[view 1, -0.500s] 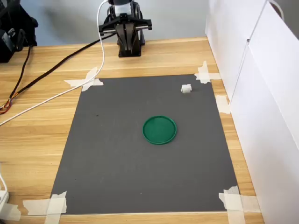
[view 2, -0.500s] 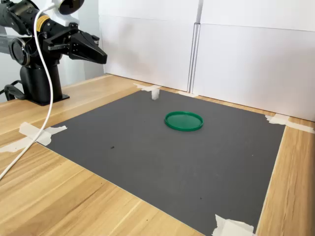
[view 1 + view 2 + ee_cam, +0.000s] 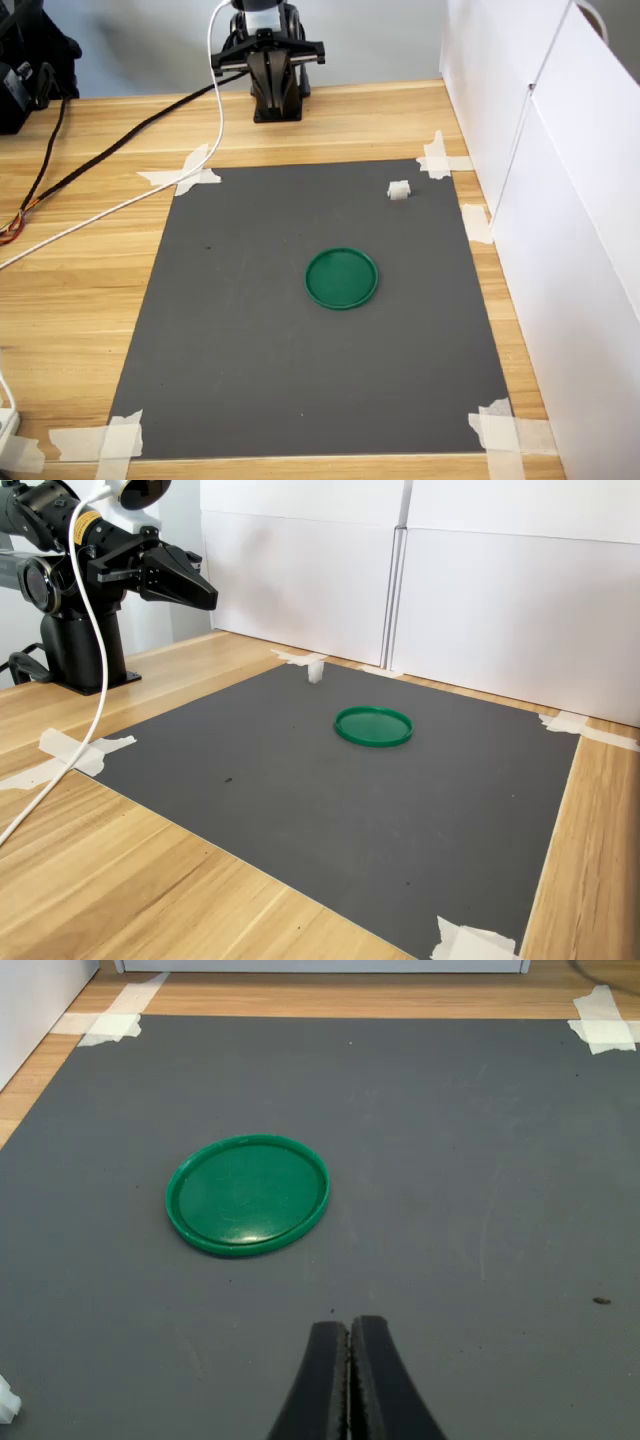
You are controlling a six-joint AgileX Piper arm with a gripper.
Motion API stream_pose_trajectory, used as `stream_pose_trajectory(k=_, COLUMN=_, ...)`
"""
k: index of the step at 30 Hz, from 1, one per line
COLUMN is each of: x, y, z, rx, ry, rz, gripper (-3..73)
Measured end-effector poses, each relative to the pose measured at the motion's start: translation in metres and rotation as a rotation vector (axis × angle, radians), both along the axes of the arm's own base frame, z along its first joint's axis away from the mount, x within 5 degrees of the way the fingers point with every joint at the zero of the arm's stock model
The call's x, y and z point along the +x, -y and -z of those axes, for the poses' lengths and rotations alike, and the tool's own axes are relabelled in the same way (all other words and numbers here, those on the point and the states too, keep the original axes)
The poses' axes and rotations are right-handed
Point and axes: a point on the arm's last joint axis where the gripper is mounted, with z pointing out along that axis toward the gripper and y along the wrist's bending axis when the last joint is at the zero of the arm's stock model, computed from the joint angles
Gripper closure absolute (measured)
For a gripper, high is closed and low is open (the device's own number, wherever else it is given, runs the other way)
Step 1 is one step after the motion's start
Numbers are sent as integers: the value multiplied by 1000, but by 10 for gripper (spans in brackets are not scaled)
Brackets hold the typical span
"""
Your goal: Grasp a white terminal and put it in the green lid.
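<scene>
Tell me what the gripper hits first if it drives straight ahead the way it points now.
Probably bare dark mat: the shut gripper aims beside the green lid, with the white terminal off to one side; depth is uncertain.

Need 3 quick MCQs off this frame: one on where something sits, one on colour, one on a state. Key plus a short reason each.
1. In the first exterior view, where is the white terminal relative to the green lid?
A. Inside it
B. Apart from it, near the mat's far right corner
C. Off the mat, on the wood

2. What colour is the mat?
A. Dark grey
B. Blue
C. White

3. What state is the hand in?
A. Wide open
B. Shut on the terminal
C. Shut, holding nothing

Key: B, the terminal stands on the mat up and right of the lid; A, the taped sheet is dark grey in all views; C, the wrist view shows the fingers pressed together with nothing between.
</scene>
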Motion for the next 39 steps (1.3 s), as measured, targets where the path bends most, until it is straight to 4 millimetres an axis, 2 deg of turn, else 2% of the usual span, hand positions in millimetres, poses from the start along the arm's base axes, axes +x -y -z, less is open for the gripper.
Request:
stream_pose_trajectory(k=10, x=12, y=0, z=5, rx=-8, ry=-176, rz=-5, gripper=717)
stream_pose_trajectory(k=18, x=29, y=-5, z=-40, rx=-12, ry=-261, rz=-53, gripper=717)
stream_pose_trajectory(k=26, x=52, y=-13, z=-79, rx=-40, ry=-472, rz=-166, gripper=717)
stream_pose_trajectory(k=29, x=60, y=-16, z=-88, rx=-98, ry=-552, rz=-239, gripper=717)
stream_pose_trajectory(k=39, x=87, y=-21, z=-119, rx=-326, ry=-646, rz=-479, gripper=717)
